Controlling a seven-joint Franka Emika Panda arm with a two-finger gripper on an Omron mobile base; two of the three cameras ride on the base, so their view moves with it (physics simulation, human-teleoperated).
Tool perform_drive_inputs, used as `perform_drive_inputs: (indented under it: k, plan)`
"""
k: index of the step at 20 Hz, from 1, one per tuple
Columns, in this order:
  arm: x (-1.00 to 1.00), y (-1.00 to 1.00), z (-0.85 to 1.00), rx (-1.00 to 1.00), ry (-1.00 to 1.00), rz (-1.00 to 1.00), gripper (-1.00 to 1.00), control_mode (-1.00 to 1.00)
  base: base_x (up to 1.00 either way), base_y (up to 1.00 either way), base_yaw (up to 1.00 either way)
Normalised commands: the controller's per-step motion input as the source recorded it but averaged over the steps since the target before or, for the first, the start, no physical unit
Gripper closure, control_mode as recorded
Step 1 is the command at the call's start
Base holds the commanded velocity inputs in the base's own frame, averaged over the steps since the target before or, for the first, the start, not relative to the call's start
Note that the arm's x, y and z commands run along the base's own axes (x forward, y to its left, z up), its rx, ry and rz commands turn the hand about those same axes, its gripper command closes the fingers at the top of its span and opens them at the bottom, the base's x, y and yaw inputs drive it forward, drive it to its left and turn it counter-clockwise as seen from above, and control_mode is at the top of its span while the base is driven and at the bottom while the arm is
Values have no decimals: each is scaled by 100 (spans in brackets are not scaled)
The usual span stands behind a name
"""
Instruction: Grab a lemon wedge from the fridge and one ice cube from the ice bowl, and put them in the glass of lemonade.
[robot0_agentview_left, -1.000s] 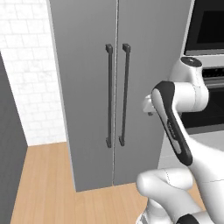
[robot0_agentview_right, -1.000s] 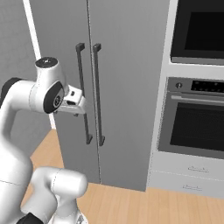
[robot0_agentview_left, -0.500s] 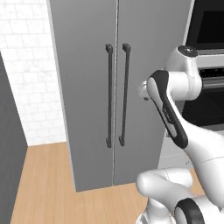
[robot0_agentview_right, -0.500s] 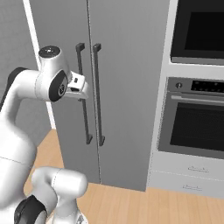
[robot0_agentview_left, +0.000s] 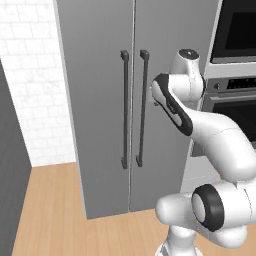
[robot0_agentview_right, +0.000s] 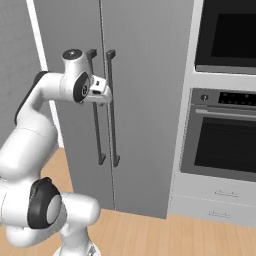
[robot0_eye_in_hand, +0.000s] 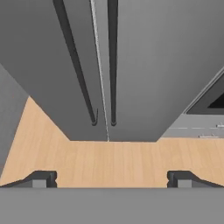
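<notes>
Barely begun: gripper (robot0_eye_in_hand: 112, 179) spread wide and empty, fridge (robot0_eye_in_hand: 144, 65) just ahead with both doors shut, handles ungrasped; lemon wedge, ice cube and drop into glass all left.

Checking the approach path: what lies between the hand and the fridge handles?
Nothing: in the hand view, the open hand faces the fridge handles across bare air.

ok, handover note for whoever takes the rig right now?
Gripper: open, empty, raised in front of the fridge, not touching it.
Fridge: both doors shut; right door handle sits just beyond the hand.
Lemon wedge, ice bowl, glass: not located from here.
Done: nothing yet.
Left: open the fridge, take the wedge, get an ice cube, drop both in the glass.
</notes>
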Motion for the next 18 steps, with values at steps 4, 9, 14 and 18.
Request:
perform_drive_inputs:
  k: [4, 9, 14, 18]
  plan:
    - [92, 4, -33, -6, 8, -3, -100, -100, 0, 0, 0]
    - [33, 0, -26, 0, 0, 0, -100, -100, 0, 0, 0]
    - [37, 3, -22, 0, -1, 0, -100, -100, 0, 0, 0]
    - [47, 3, -23, 0, -2, 0, -100, -100, 0, 0, 0]
